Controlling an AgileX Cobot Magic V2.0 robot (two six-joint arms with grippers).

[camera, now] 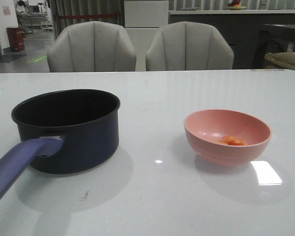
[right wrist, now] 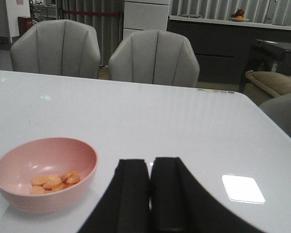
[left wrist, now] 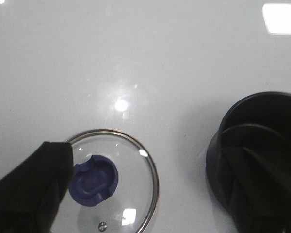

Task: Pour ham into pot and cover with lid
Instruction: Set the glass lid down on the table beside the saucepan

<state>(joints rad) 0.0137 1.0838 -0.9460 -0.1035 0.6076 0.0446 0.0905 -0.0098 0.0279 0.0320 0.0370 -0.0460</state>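
The dark navy pot stands at the table's left, its purple-blue handle pointing to the front. The pink bowl at the right holds orange-pink ham. The glass lid with its blue knob lies flat on the table beside the pot in the left wrist view. My left gripper is open above the lid, one finger beside the knob. My right gripper is nearly shut, beside the bowl and ham.
The white glossy table reflects ceiling lights. Two grey chairs stand behind its far edge. A counter and cabinets lie further back. Neither arm shows in the front view.
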